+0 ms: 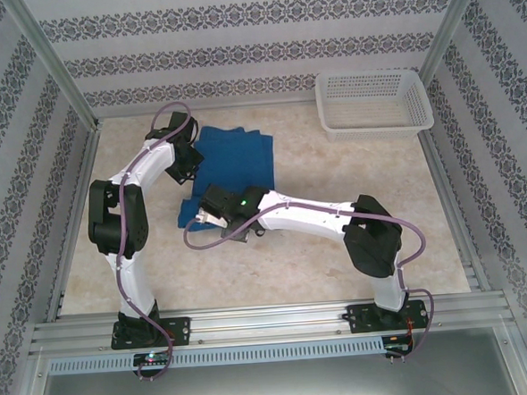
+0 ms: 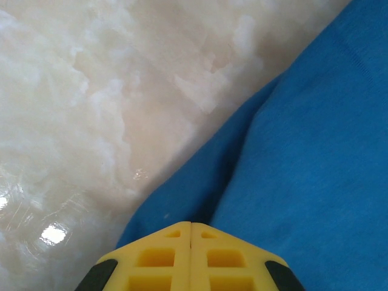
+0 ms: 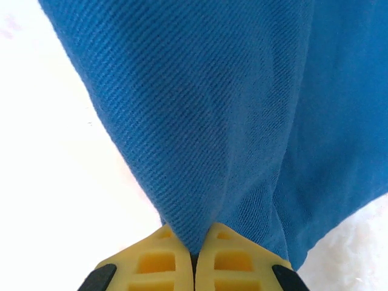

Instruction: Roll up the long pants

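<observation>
The long pants (image 1: 239, 159) lie as a flat folded blue pad, left of centre towards the far side of the table (image 1: 339, 255), with no roll visible, so rolling looks barely begun. The right pincer (image 3: 194, 242) clamps a pleat at their near edge. The left pincer (image 2: 191, 227) is closed at their left edge; I cannot tell whether it holds cloth.

Royal-blue long pants (image 1: 239, 156), white basket (image 1: 375, 125), marbled beige table (image 1: 322, 274), seemingly floral-striped walls (image 1: 235, 20).
</observation>
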You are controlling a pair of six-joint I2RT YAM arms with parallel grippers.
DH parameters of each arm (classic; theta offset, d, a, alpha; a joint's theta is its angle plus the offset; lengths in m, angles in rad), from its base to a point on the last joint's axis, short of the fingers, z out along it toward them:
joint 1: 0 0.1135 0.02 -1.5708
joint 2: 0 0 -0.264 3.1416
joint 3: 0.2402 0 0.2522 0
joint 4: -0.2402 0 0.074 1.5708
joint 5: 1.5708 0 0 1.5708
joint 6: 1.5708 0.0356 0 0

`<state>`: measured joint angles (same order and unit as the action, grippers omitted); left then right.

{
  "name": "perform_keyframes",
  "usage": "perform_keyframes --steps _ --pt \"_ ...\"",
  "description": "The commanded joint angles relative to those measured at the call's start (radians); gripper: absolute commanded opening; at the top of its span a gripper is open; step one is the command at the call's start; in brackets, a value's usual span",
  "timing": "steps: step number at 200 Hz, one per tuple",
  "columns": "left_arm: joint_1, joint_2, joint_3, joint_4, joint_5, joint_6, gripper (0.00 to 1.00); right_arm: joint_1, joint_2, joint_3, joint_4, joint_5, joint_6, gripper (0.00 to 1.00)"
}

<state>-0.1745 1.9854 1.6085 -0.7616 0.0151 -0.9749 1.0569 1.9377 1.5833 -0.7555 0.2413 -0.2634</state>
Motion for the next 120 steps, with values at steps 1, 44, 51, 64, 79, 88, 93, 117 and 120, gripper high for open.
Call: perform_keyframes --steps 1,44,51,64,79,88,93,117,120 --pt "0.015 -0.010 0.031 -0.048 -0.001 0.017 0.00 0.005 -0.046 0.060 -0.099 -0.112 0.029 0.00" --pt "0.026 -0.014 0.019 -0.039 0.017 0.012 0.00 -0.043 -0.011 0.156 -0.196 -0.280 0.041 0.00" --pt "0.028 -0.015 0.015 -0.036 0.017 0.011 0.00 -0.054 -0.004 0.173 -0.208 -0.307 0.043 0.00" --pt "0.031 -0.018 0.006 -0.029 0.018 0.007 0.00 -0.071 0.019 0.219 -0.243 -0.340 0.043 0.00" --pt "0.036 -0.015 0.001 -0.022 0.032 0.005 0.00 -0.087 0.054 0.277 -0.289 -0.373 0.035 0.00" --pt "0.038 -0.014 0.003 -0.022 0.038 0.004 0.00 -0.098 0.077 0.314 -0.318 -0.395 0.032 0.00" --pt "0.039 -0.013 0.002 -0.023 0.041 0.004 0.00 -0.104 0.089 0.335 -0.332 -0.408 0.028 0.00" --pt "0.043 -0.016 -0.002 -0.024 0.038 0.005 0.00 -0.137 0.156 0.433 -0.402 -0.488 0.014 0.00" --pt "0.043 -0.018 -0.002 -0.023 0.038 0.005 0.00 -0.143 0.165 0.449 -0.412 -0.501 0.013 0.00"
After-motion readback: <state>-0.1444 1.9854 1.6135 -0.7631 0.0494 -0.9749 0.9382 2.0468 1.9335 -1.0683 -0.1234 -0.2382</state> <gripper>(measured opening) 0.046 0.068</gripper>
